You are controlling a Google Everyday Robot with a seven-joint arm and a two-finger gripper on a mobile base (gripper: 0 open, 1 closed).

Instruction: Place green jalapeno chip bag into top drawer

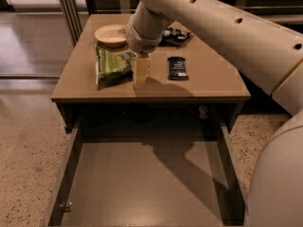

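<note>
One green jalapeno chip bag [112, 66], flat on the left half of the tan table [208, 85], not in the top drawer [142, 186]. One gripper [142, 72], pointed down at the bag's right edge, touching or just beside it; open or closed, cannot tell. One small dark bar wrapper [177, 68] to the right, apart; one dark chip bag [174, 34] behind; one pale round dish [110, 34] at back left. Drawer pulled out below the table front, flat bottom crossed by the arm's shadow. Speckled floor [28, 141] on both sides.
</note>
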